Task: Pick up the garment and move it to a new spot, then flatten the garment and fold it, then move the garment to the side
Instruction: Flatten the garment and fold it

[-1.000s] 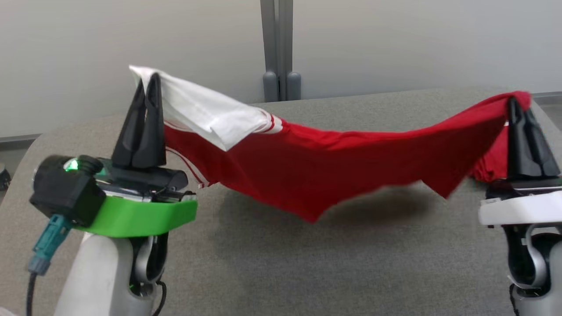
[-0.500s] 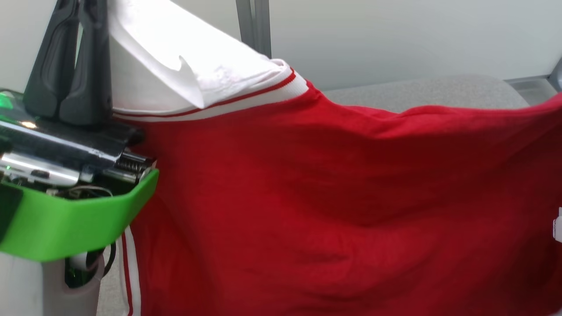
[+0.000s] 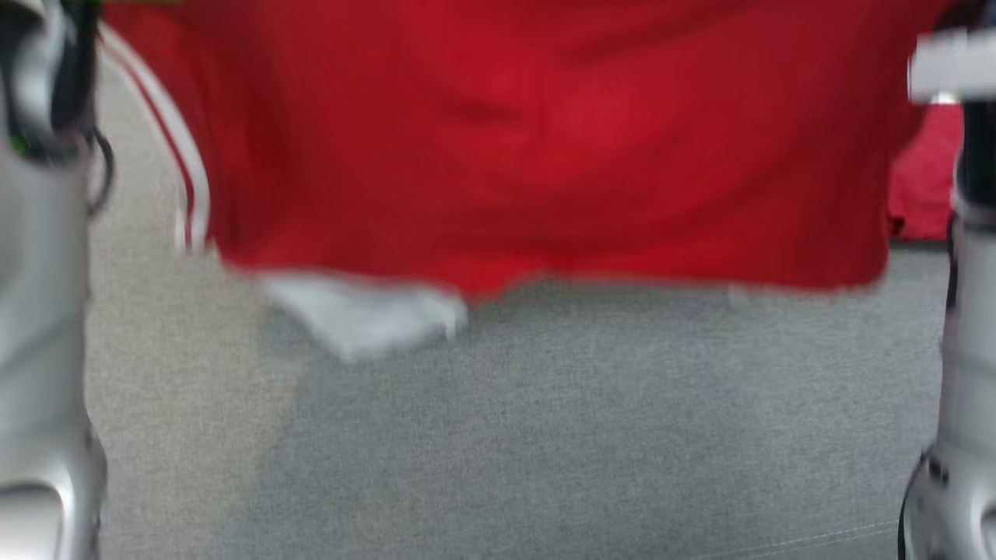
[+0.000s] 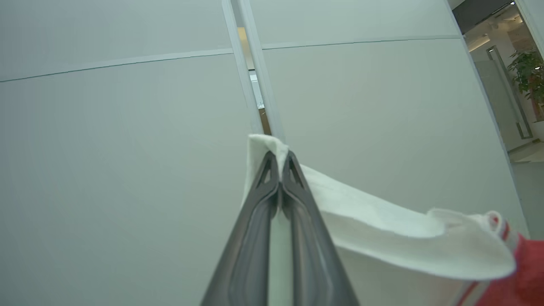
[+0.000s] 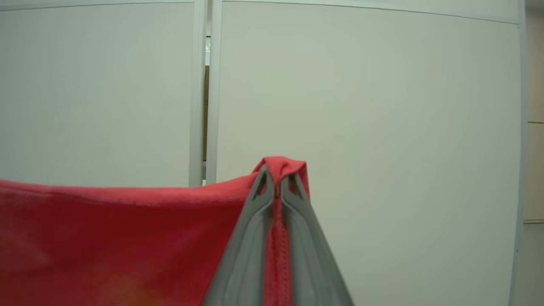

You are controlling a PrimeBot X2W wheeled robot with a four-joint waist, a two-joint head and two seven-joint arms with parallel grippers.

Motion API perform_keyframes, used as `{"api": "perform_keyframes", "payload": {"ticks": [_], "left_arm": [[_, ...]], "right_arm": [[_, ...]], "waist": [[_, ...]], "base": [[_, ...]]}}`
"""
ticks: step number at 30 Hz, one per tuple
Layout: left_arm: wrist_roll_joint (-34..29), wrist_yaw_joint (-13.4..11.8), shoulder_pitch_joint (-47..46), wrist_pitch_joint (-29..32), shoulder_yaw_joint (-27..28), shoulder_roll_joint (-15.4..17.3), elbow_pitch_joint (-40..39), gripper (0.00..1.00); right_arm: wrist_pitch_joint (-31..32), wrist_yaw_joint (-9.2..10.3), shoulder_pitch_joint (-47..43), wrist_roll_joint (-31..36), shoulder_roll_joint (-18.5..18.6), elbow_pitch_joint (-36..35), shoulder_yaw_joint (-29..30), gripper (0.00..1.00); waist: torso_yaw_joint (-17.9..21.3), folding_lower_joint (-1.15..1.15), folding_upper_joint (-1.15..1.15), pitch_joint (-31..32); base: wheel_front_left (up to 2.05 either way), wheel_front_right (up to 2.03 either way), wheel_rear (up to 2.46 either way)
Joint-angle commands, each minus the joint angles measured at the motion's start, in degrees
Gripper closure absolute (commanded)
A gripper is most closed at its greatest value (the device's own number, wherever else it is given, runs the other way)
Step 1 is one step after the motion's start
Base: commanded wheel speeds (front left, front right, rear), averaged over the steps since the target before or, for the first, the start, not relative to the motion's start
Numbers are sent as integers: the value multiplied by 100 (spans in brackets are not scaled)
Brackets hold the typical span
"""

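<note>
**Step in hand (my read):** first one, pick up + carry. The garment [image 3: 545, 140] is off the table [image 3: 583, 451] and hangs as a red sheet betw. both arms. Its lower hem is clear of the grey top, w/ shadow under it. Head view is blurred, so hem detail is poor.

**Grips:**
- Left gripper [image 4: 278, 168]: jaws closed, pinching the edge of the white sleeve [image 4: 382, 229]. A fold of white pokes above the tips.
- Right gripper [image 5: 279, 180]: jaws closed on a red edge. Cloth is bunched over the tips and a seam runs down betw. the fingers.
- Both point up toward the wall panels [image 5: 382, 127].

**Garment:** top edge looks fairly straight in the right wrist view. A white flap [image 3: 366, 319] dangles below the hem on the left side; other sleeve or lining, can't tell. Striped trim [image 3: 183, 179] runs down the left edge.

**Next move (est.):**
- Carry to the chosen spot and lower w/ both arms level so the hem lands first.
- Draw back to lay it flat.
- Both pinches must hold till the cloth lies down, arms spread so no slack bunches mid-span.

**Around:**
- Left forearm [image 3: 39, 327] and right forearm [image 3: 965, 350], both pale, at the edges of the head view.
- A post [image 4: 250, 85] betw. the panels.
- A potted plant [image 4: 527, 72] far off.

**In the way:** no obstacle seen on the table part in view. Risks: the flap tucking under on touchdown, and a red bunch [image 3: 926, 179] by the right arm landing creased.
</note>
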State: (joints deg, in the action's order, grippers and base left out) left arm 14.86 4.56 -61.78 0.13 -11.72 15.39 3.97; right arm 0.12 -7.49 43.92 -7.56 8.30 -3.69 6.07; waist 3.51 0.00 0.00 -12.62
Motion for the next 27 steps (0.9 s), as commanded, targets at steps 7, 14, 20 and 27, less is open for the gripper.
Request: {"api": "perform_keyframes", "payload": {"ticks": [7,14,20,27], "left_arm": [[-218,-240,-1830,-1072,148,-290,1983,100],[-98,-161,-1894,-1461,68,-659,3014,100],[52,-81,-1325,-1542,107,-875,3357,100],[72,106,-222,-1530,335,-971,2480,100]], "right_arm": [[-995,0,2596,1064,-117,2743,117,100],[-1388,0,3273,1531,-218,4421,175,100],[-1529,0,2925,1558,-210,5266,314,100],[-1533,0,2276,931,-229,4844,142,100]], "waist": [[-284,0,0,-861],[-642,0,0,-1690],[-731,0,0,-2333],[-633,0,0,-2545]], "base": [[0,0,0],[0,0,0],[0,0,0],[0,0,0]]}}
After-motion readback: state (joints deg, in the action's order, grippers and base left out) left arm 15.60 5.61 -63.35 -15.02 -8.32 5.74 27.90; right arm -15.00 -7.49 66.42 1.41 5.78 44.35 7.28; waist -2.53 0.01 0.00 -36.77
